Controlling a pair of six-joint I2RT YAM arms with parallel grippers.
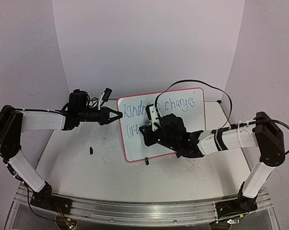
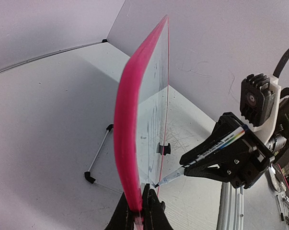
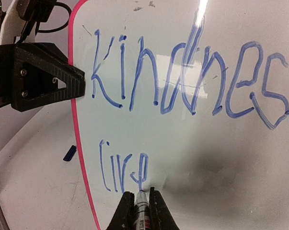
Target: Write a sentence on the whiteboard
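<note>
The whiteboard [image 1: 192,122], pink-framed, stands tilted at the table's middle. My left gripper [image 1: 117,116] is shut on its left edge; in the left wrist view the black fingers [image 2: 154,211] pinch the pink frame [image 2: 127,129]. The sentence [image 3: 182,81] reads "Kindnes…" in blue, with a shorter second line [image 3: 122,167] beneath. My right gripper [image 3: 140,203] is shut on a blue marker [image 3: 142,211], whose tip touches the board at the end of the second line. From the left wrist the marker [image 2: 206,151] slants down to the board's face. In the top view the right gripper [image 1: 145,130] covers part of the writing.
A small dark cap [image 1: 91,151] lies on the table left of the board, also in the right wrist view [image 3: 69,153]. A black clip foot [image 1: 146,161] sits at the board's lower edge. A wire stand leg [image 2: 98,155] props the board behind. Grey scratches mark the tabletop [image 1: 202,167].
</note>
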